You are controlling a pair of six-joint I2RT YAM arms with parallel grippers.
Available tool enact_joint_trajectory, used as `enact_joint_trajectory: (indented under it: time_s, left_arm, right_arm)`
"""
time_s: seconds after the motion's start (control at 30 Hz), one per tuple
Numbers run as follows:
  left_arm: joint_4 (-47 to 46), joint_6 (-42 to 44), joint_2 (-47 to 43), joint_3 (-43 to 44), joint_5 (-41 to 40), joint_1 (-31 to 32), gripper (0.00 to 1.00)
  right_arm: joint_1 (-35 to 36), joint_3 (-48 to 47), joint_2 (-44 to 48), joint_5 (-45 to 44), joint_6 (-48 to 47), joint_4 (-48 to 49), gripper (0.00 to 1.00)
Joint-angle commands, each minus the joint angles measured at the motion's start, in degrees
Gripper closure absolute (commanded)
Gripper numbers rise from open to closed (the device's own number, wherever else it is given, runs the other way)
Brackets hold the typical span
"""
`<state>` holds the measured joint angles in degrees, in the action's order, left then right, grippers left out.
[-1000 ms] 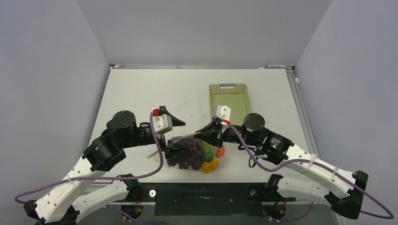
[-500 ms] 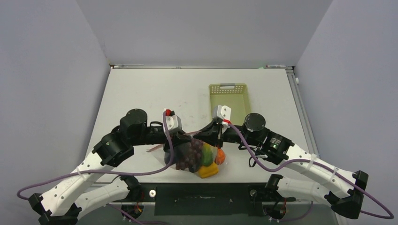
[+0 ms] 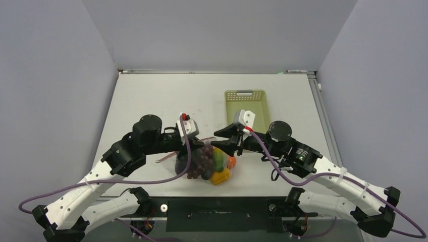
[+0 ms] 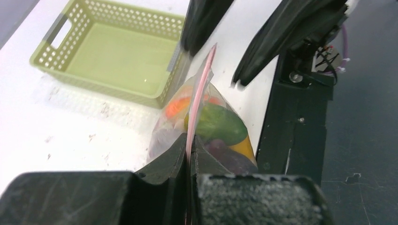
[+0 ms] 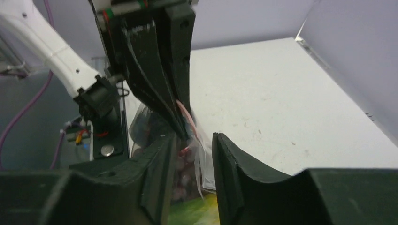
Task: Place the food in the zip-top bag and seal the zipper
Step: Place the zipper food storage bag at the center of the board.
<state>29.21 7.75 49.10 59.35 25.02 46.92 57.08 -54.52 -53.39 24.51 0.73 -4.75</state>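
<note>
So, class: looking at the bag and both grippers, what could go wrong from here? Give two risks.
1. Only the left gripper is shut on the zipper; the right gripper stands open around it, so the bag, full of food, may slip or twist from that one pinch.
2. Whether the zipper is sealed along its length cannot be told; if not, food could spill.
</note>
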Motion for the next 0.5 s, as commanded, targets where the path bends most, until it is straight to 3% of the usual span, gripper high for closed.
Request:
enact_joint_trajectory:
  time_s: [0.0, 0.17, 0.47]
  left_arm:
    - [-0.49, 0.6, -0.84, 5.59, -6.68, -0.12, 1.0]
    - [0.27, 2.24, -0.86, 7.74, -13.0, -0.14, 1.0]
    - [4.26, 7.95, 2.18, 13.89, -24.05, -0.14, 1.0]
  right_arm:
    - [0.26, -4.71, 4.09, -7.79, -2.6, 0.89, 0.58]
    - [0.22, -4.22, 6.65, -16.64, -3.04, -1.27, 0.36]
    - [0.11, -1.5, 8.44, -22.66, -1.31, -2.01, 0.31]
